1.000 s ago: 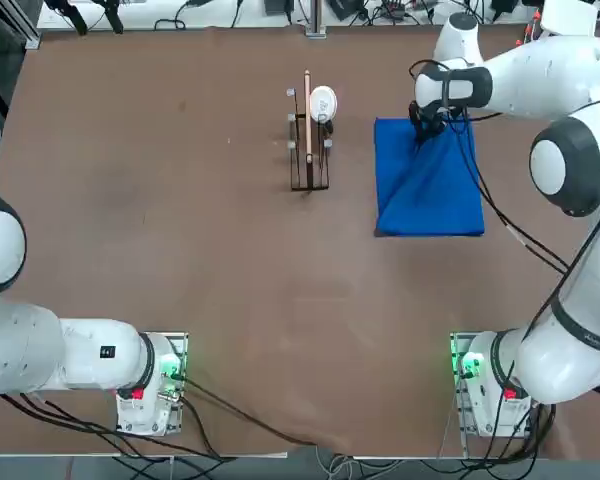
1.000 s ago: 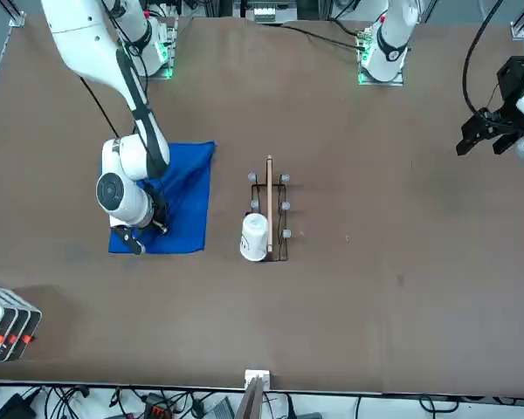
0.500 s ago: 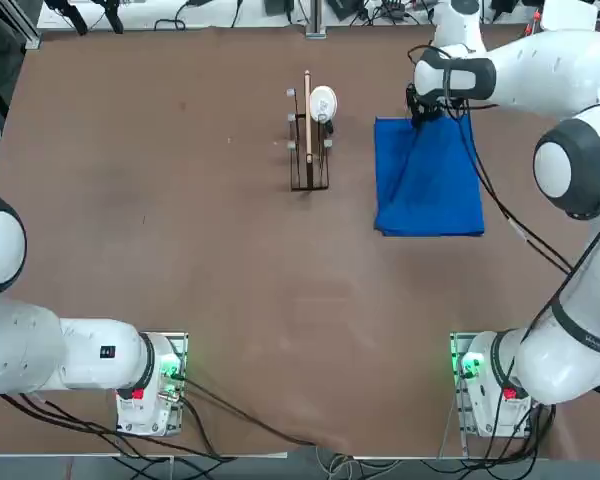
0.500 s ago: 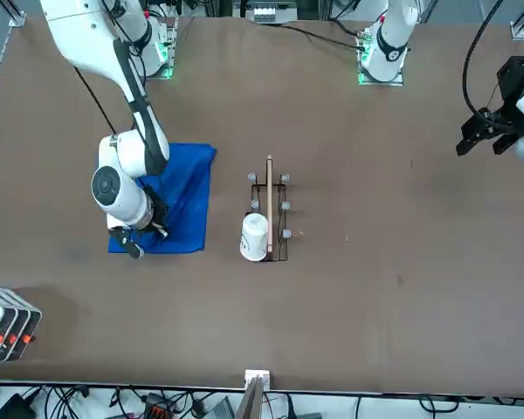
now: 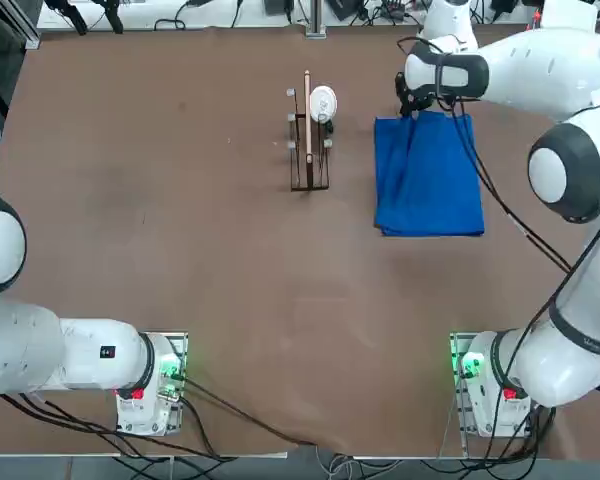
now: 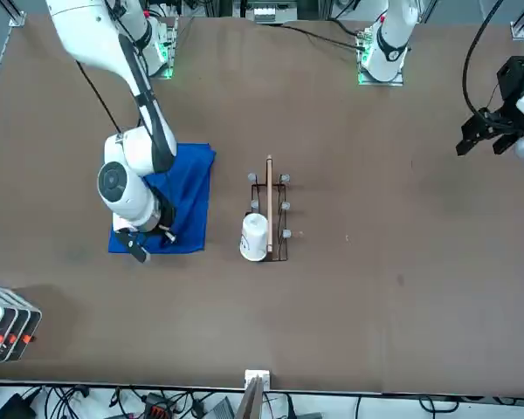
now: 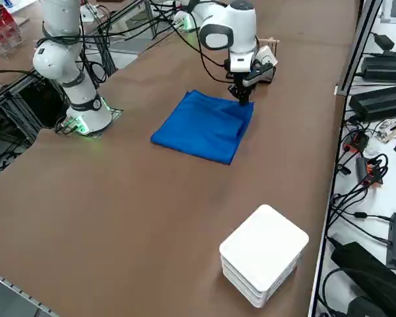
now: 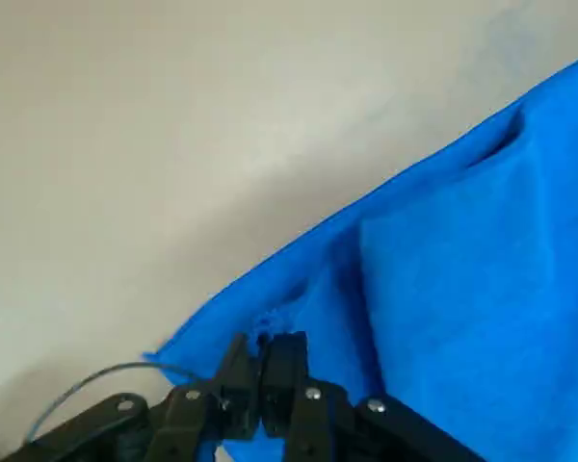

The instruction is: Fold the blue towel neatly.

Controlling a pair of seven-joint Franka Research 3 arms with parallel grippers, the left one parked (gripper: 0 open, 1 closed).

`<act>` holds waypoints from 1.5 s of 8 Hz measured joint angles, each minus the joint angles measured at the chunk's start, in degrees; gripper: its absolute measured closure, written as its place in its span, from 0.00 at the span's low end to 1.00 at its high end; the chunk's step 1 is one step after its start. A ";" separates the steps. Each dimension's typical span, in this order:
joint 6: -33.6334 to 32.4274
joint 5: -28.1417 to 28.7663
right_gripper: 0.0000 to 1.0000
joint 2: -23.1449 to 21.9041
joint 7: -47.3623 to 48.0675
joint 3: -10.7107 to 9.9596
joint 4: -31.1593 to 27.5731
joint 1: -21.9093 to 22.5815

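A thin wire rack [image 5: 308,135] stands on the brown table [image 5: 180,220], a little toward twelve o'clock from the table's middle in the overhead view. A flat wooden slat [image 6: 269,202] sits upright in its slots, running lengthwise. A small white cup [image 5: 322,102] rests at the rack's twelve-o'clock end, touching it. In the side view, a stack of white square boxes [image 7: 264,254] lies on the table at about five o'clock. Cables [image 7: 373,165] trail beyond the table's edge at three o'clock.

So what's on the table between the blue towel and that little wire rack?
Nothing: the top view shows bare brown table between the blue towel and the wire rack.
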 joint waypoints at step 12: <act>0.41 0.00 0.97 3.19 1.06 0.21 5.71 4.14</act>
